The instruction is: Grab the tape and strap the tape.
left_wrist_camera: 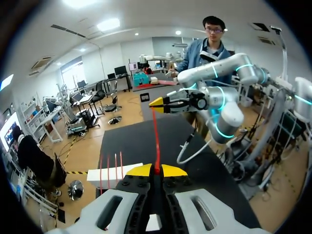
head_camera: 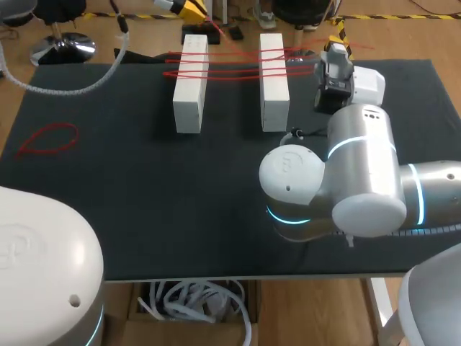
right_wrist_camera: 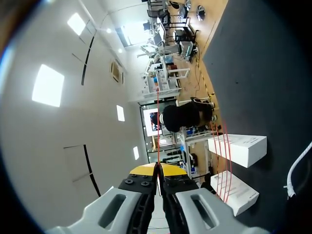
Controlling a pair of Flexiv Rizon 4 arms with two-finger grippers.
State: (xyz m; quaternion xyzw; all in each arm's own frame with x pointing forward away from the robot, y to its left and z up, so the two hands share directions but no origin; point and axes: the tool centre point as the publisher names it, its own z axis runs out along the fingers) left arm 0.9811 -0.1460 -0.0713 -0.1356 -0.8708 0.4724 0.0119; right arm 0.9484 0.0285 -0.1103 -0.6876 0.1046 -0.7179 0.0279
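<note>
Left gripper [left_wrist_camera: 156, 170] tips pinched tight on red tape [left_wrist_camera: 156, 139] — strand hangs slack & curved, left to right along far side of table [head_camera: 144, 180], to right gripper [right_wrist_camera: 158, 168], also clamped on it.

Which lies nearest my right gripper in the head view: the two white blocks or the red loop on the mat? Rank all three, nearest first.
1. Right white block: just beside the right gripper, toward the table's middle.
2. Left white block: beyond the first block, farther to the left.
3. Red loop: farthest, out near the table's left edge.
</note>
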